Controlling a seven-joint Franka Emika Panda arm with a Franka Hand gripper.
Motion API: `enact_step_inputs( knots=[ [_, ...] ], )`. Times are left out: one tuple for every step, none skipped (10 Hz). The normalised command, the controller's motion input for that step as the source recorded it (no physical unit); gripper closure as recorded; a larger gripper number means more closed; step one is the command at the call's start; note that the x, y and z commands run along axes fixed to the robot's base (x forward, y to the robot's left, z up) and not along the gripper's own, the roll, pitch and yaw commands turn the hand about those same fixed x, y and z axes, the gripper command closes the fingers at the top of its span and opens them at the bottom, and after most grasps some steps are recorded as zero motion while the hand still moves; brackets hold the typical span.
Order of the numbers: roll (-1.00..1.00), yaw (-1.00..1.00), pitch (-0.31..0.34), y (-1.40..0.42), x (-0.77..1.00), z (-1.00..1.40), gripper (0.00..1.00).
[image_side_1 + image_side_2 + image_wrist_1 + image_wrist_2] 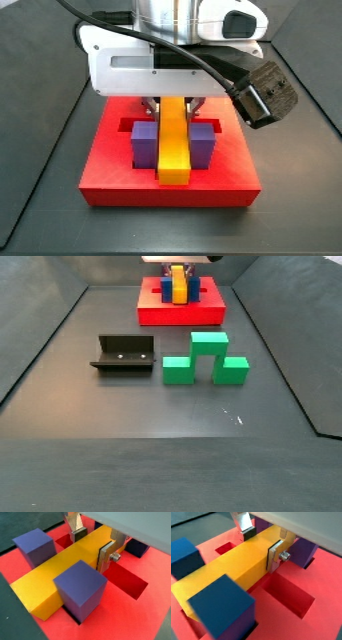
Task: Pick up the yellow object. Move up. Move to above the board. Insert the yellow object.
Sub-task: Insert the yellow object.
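Purple blocks (pixel 79 589) flank the yellow object (pixel 63 567), held above the board (pixel 143 612) at frame centre, end effector (pixel 91 543) clamped on it, release outstanding.

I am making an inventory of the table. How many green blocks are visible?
1, on the floor right of the fixture: a single arch-shaped piece with a raised middle. The gripper holds the yellow object over the board.

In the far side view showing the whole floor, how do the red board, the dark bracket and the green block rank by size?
1. Red board, though farthest.
2. Green block.
3. Fixture.

The pincer sits above the board, on the yellow object.
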Motion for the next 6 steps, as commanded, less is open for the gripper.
enact_step_inputs(
  knots=[
    [0.0,-0.08,0.089,0.36,0.23,-0.02,1.0],
    [0.0,-0.03,0.067,0.15,0.17,-0.07,1.0],
    [0.0,0.0,0.044,0.08,0.09,-0.09,1.0],
    [0.01,0.0,0.0,0.0,0.0,-0.26,1.0],
    [0.0,0.0,0.0,0.0,0.0,-0.26,1.0],
    [0.04,0.0,0.011,0.0,0.0,-0.24,1.0]
  ],
)
